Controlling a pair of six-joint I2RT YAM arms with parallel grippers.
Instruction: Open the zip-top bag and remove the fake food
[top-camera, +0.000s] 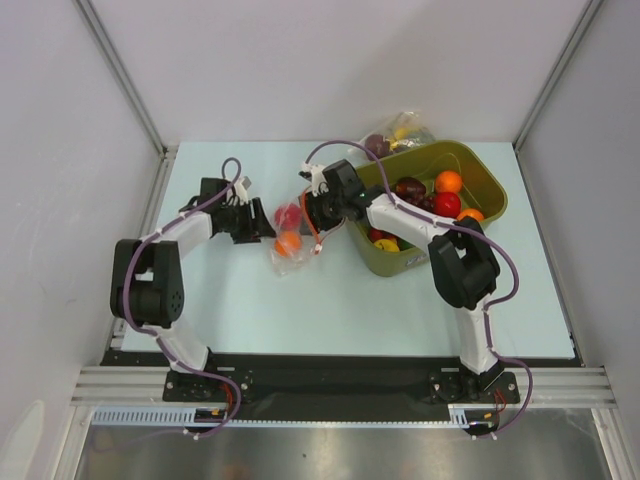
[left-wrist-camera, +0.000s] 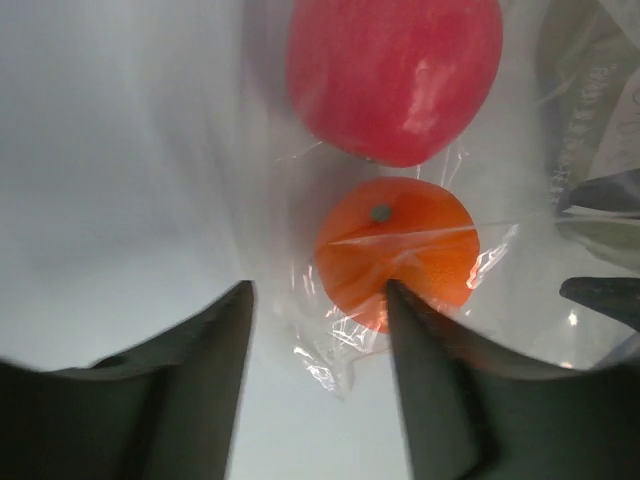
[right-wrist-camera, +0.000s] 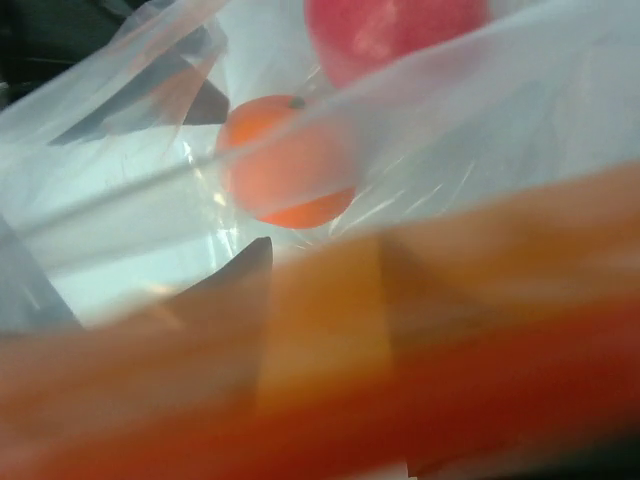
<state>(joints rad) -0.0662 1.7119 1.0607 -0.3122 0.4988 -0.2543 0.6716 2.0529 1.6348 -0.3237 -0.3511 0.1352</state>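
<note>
So, far L on the pale tabletop, the left arm reaches fwd and its end effector sits at the L edge of the zip-top bag. In the left wrist view its fingers are spread apart, released, w/ a crinkled corner of clear film lying between them, not pinched. The bag rests on the tabletop, its mouth raised, btw the two end effectors, approx mid-table, just L of the bin. Inside it, seen thru the plastic, are a red apple and, nearer the left arm's fingers, an orange fruit, both in the bag. The bag's red-orange zip strip fills the lower right wrist view, blurred and v. close to the lens. The right end effector is at the bag's R edge; can't tell whether it is clenched on the film or released. Further R is an olive bin holding assorted plastic fruit, w/ a second clear bag just behind it.
</note>
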